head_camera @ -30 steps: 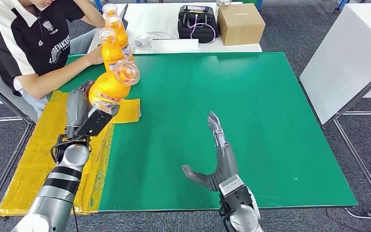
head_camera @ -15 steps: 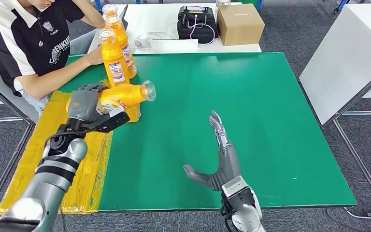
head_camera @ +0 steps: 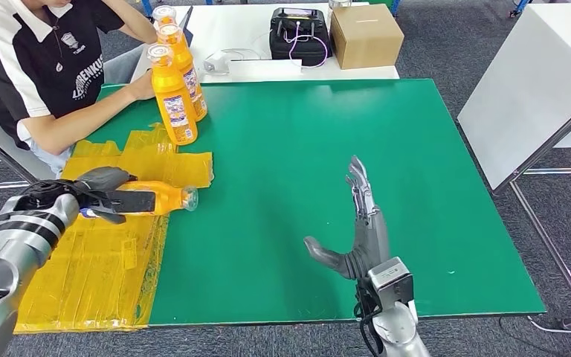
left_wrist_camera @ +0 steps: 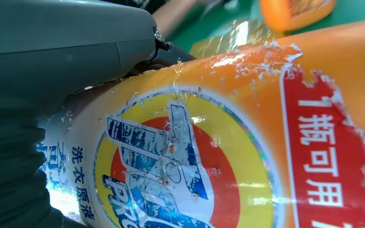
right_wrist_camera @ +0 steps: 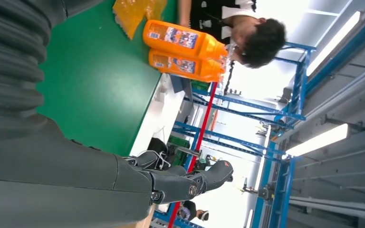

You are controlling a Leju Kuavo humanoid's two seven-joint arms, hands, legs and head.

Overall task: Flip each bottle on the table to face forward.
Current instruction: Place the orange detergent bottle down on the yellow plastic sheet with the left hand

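One orange bottle (head_camera: 160,198) lies sideways in our left hand (head_camera: 98,192) over the yellow sheet (head_camera: 97,260) at the tabletop's (head_camera: 416,171) left edge — mid-flip, we judge — next we stand it label-forward, while our right hand (head_camera: 360,242) hovers open, holding nothing.

The left arm (head_camera: 11,242) is showing a silver metal shell with black bands near the wrist, and the left robot hand (head_camera: 100,195) is wearing a dark grey cover with black fingers. The right robot hand (head_camera: 358,239) is showing dark grey, segmented fingers (head_camera: 359,190) and a thick grey thumb (head_camera: 326,256). A silver block (head_camera: 391,281) with a black face is sitting at its wrist, with black cables (head_camera: 366,323) trailing below. From the right wrist, a ribbed grey cover (right_wrist_camera: 9,61) is showing, and a small screw (right_wrist_camera: 191,189) is glinting on a finger.
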